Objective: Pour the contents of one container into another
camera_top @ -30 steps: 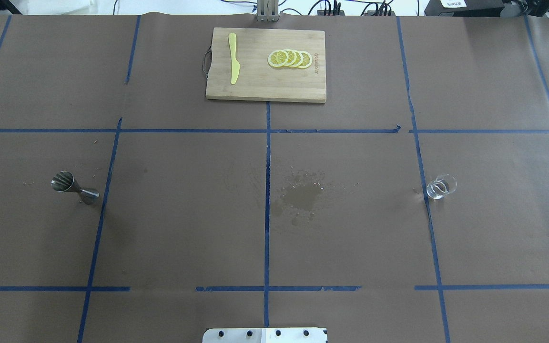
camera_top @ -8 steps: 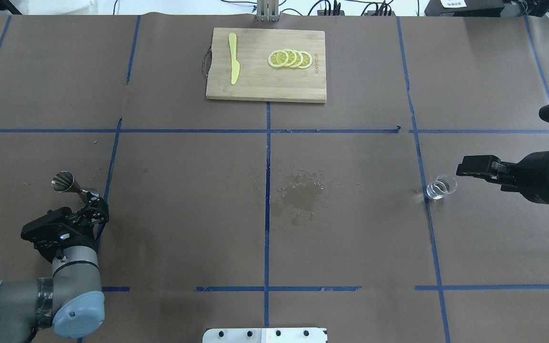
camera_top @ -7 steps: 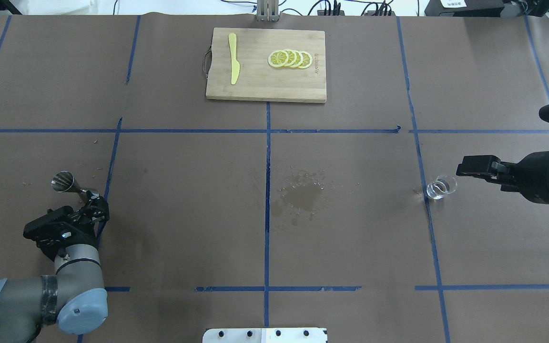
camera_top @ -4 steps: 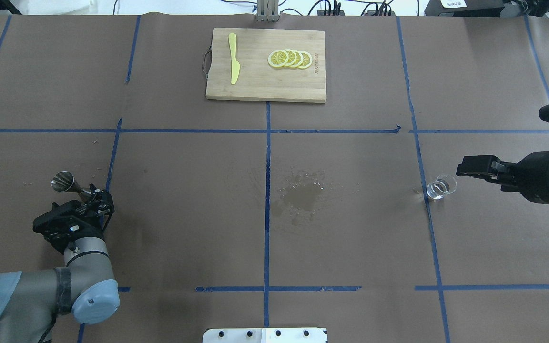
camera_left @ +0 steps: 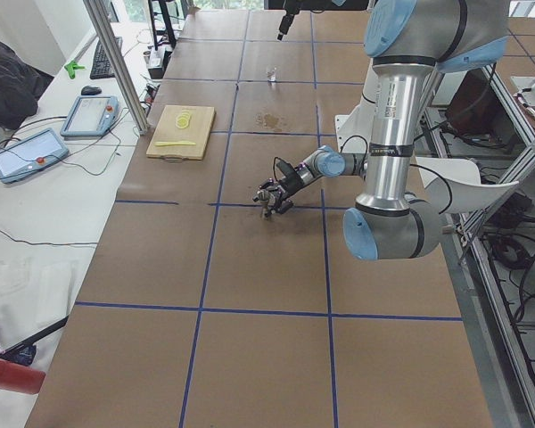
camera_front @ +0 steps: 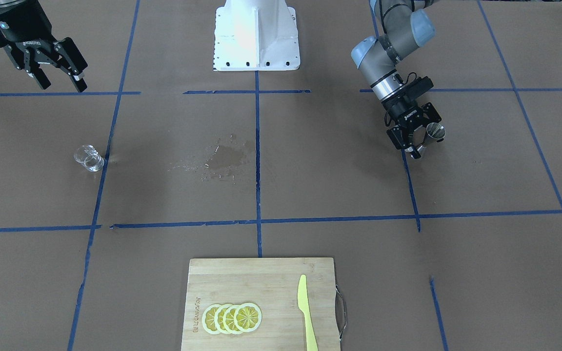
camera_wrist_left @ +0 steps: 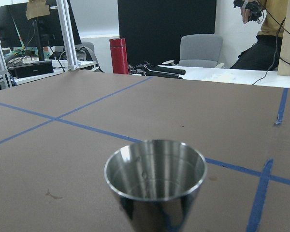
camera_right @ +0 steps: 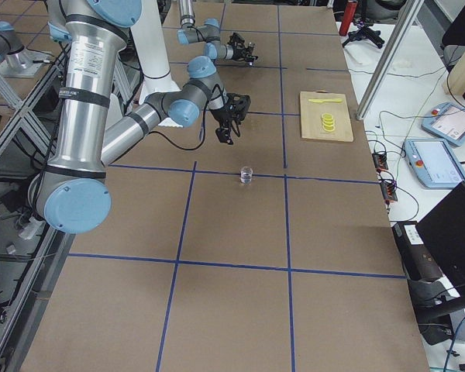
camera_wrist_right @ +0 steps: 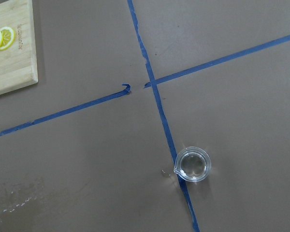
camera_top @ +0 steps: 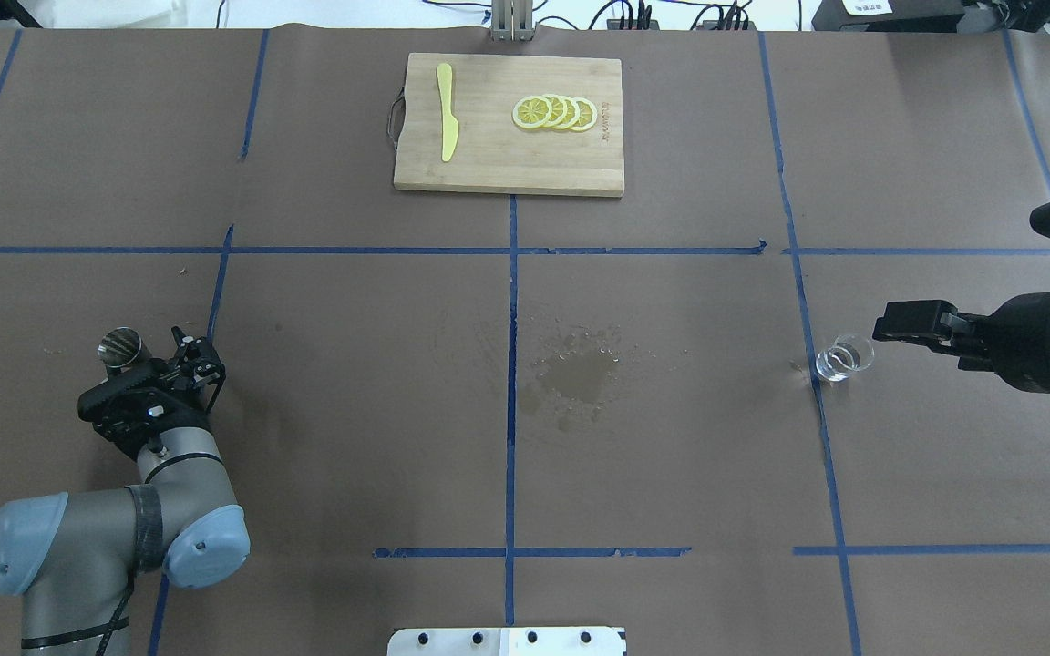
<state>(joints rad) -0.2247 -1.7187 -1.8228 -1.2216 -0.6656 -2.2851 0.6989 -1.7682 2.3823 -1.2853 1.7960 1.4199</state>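
The clear glass tumbler (camera_top: pixel 844 357) stands upright on the table's right side, also seen in the front view (camera_front: pixel 89 158) and from above in the right wrist view (camera_wrist_right: pixel 193 164). My right gripper (camera_front: pixel 63 87) hangs open above and to the right of the tumbler, apart from it (camera_top: pixel 885 325). The steel jigger (camera_top: pixel 121 346) stands upright at the left (camera_front: pixel 434 131). My left gripper (camera_front: pixel 413 144) is open, low at the table, with its fingers at the jigger's lower half (camera_top: pixel 192 351). The jigger's empty upper cup (camera_wrist_left: pixel 155 176) fills the left wrist view.
A wooden cutting board (camera_top: pixel 488 164) with lemon slices (camera_top: pixel 554 112) and a yellow knife (camera_top: pixel 446 109) lies at the far centre. A wet stain (camera_top: pixel 575 374) marks the brown paper mid-table. The robot's white base (camera_front: pixel 255 34) is at the near edge.
My left arm has swung forward so that its gripper has closed in on the jigger's lower part. The right gripper has moved in towards the glass. Glass and jigger stand where they were.
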